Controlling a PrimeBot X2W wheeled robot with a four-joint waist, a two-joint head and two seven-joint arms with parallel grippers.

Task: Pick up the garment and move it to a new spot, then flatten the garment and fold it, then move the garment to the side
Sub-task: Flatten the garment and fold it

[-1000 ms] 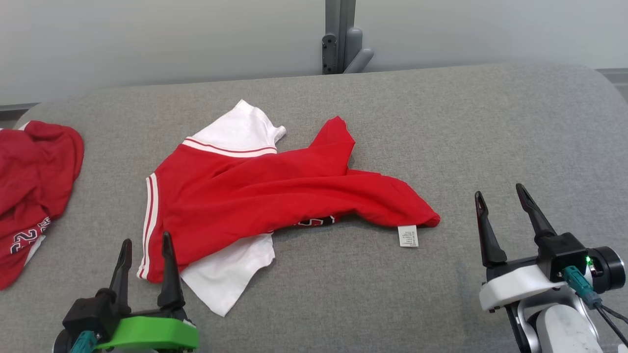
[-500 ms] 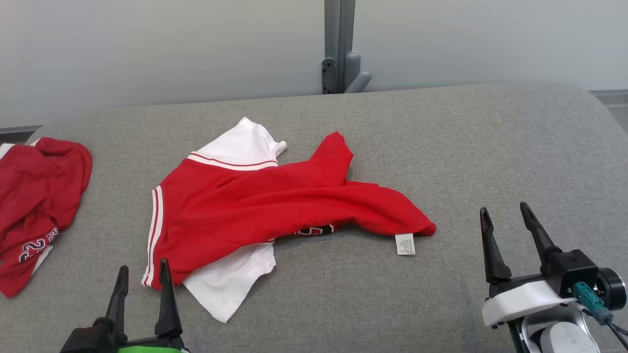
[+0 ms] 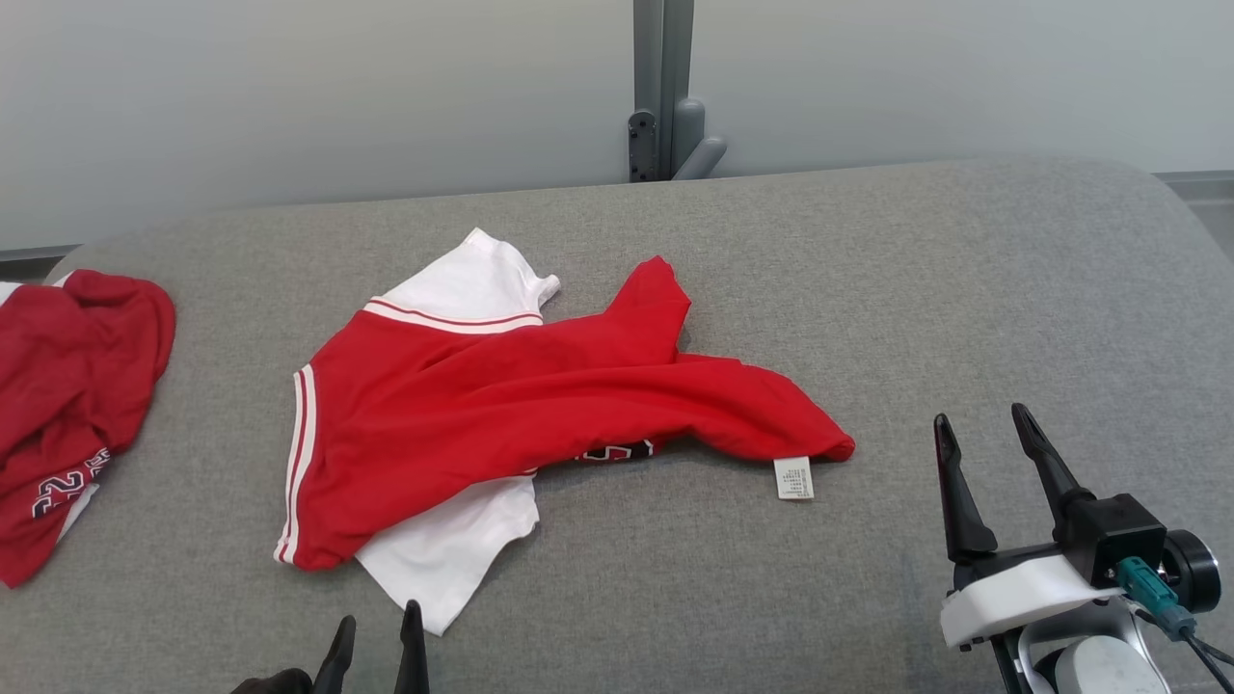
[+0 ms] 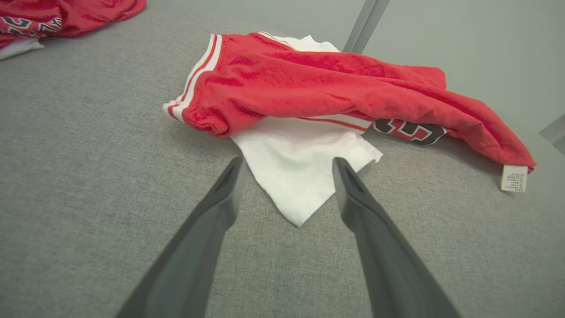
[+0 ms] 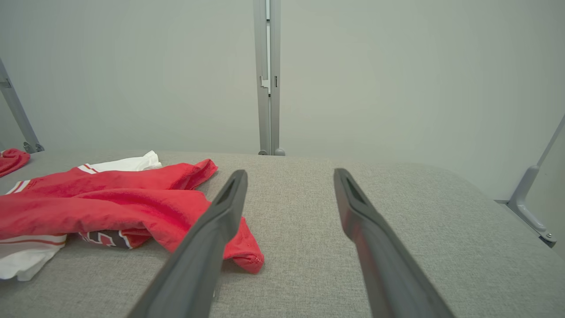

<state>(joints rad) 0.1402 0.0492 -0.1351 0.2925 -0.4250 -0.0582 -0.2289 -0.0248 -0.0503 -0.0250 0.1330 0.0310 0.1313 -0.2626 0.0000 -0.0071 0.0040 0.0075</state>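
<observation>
The garment [image 3: 501, 405] is a red and white jersey lying crumpled on the middle of the grey padded table [image 3: 916, 289], with a white care label [image 3: 793, 478] at its right tip. My left gripper [image 3: 379, 617] is open at the bottom edge, just in front of the jersey's white lower corner. In the left wrist view the garment [image 4: 331, 84] lies ahead and the white corner sits between the tips of the open left gripper [image 4: 288, 162]. My right gripper [image 3: 979, 416] is open, to the right of the jersey and apart from it. In the right wrist view the right gripper [image 5: 290, 172] has the garment [image 5: 110, 198] to its left.
A second red garment [image 3: 67, 386] with white numbers lies bunched at the table's left edge. A grey post [image 3: 660, 87] stands behind the table against the pale wall. Bare grey table stretches to the right of the jersey.
The head camera has tilted, so the whole picture sits lower. My left gripper has sunk toward the bottom edge and moved right, toward the white corner. The garment has not moved.
</observation>
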